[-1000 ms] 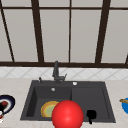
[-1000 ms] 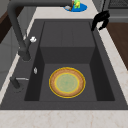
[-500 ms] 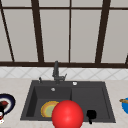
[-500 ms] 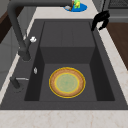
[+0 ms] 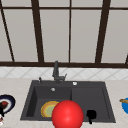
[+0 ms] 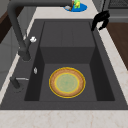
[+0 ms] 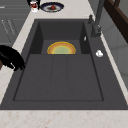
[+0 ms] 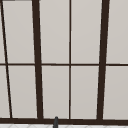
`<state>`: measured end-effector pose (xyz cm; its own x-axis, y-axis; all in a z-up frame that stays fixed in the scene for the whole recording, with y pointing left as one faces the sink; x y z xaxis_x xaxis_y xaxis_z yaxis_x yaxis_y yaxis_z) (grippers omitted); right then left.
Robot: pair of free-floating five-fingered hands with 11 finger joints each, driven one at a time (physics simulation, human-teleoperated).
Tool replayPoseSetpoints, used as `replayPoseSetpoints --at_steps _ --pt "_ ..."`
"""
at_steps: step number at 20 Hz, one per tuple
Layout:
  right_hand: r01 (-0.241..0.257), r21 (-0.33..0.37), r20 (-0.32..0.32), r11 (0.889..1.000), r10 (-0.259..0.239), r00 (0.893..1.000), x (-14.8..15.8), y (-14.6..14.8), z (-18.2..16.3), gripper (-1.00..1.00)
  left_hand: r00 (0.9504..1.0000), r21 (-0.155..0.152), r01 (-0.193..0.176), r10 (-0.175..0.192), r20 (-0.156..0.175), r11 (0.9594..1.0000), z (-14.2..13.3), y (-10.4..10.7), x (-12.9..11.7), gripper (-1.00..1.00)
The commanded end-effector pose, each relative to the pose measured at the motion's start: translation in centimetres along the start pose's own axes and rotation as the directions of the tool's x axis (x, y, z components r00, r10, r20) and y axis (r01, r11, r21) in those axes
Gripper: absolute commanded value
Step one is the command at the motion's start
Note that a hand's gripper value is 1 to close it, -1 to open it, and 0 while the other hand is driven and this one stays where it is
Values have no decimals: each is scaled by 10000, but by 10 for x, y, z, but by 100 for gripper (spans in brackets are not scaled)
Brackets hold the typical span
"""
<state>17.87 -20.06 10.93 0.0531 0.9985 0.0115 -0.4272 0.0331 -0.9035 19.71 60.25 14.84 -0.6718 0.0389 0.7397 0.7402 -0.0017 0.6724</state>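
Note:
My right hand [image 5: 91, 115] hangs over the front right rim of the dark sink [image 5: 107, 100], with its fingers drooping loosely and nothing in them. The same hand [image 6: 100, 20] shows in the left side view by the drainboard's front edge, and in the right side view the hand [image 7: 11, 58] hovers over the counter edge. A yellow plate with a green centre [image 6: 67, 82] lies flat in the basin. A big red ball [image 5: 67, 115] covers the sink's front edge in the front view. At the far left a dark shape that may be my left hand [image 5: 1, 111] sits over a small white and red thing.
The black tap [image 5: 56, 71] stands behind the basin, with a small lever [image 6: 16, 81] beside it. A dark plate with red food [image 5: 6, 103] rests on the left counter. A blue dish [image 5: 125, 105] sits on the right counter. A window fills the wall behind.

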Motion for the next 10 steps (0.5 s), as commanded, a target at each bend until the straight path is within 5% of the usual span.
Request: replayPoseSetpoints --at_steps 1,8,10 --pt "0 0 0 10000 0 10000 0 0 0 0 10000 -50 46 -47 -58 10000 0 11 1 -100" --pt "0 0 0 10000 0 10000 0 0 0 0 9917 -132 -1264 1267 234 9919 -2 41 -2 -100" --pt "0 0 0 10000 0 10000 0 0 0 0 9853 -129 -1683 1686 273 9857 -1 51 -4 -100"
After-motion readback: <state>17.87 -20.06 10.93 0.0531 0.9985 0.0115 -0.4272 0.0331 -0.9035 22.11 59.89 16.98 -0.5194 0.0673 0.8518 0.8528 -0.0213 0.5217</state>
